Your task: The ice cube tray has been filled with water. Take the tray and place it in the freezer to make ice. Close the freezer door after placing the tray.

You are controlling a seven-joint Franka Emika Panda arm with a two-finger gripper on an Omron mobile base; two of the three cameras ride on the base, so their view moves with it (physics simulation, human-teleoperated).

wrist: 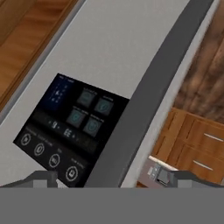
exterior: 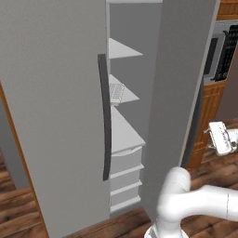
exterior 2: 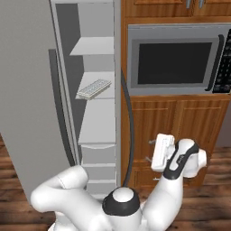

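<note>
**A:** Where is the ice cube tray [exterior 2: 94,89]?

**B:** It lies flat on a white shelf [exterior: 128,95] inside the freezer [exterior 2: 97,67], at the shelf's front edge, with one more shelf above it and a deeper one below. Drawers sit under those.

**A:** And the freezer door [exterior: 174,83]?

**B:** It stands swung open — its edge and dark curved handle [exterior 2: 130,131] run down beside the wooden cabinets [exterior 2: 180,117]. The neighbouring plain grey door [exterior: 51,107] is closed.

**A:** How about the gripper [exterior 2: 149,150]?

**B:** Released, fingers spread wide, grasping nothing. It hovers on the outer side of the open door, in free space before the wooden cabinets, just beside the handle without touching it.

**A:** Any writing?

**B:** In the hand view the door's black dispenser panel [wrist: 72,131] carries pale round and square icons — too blurred to read. The microwave [exterior 2: 173,58] above the cabinets has a button strip, also unreadable.
</note>
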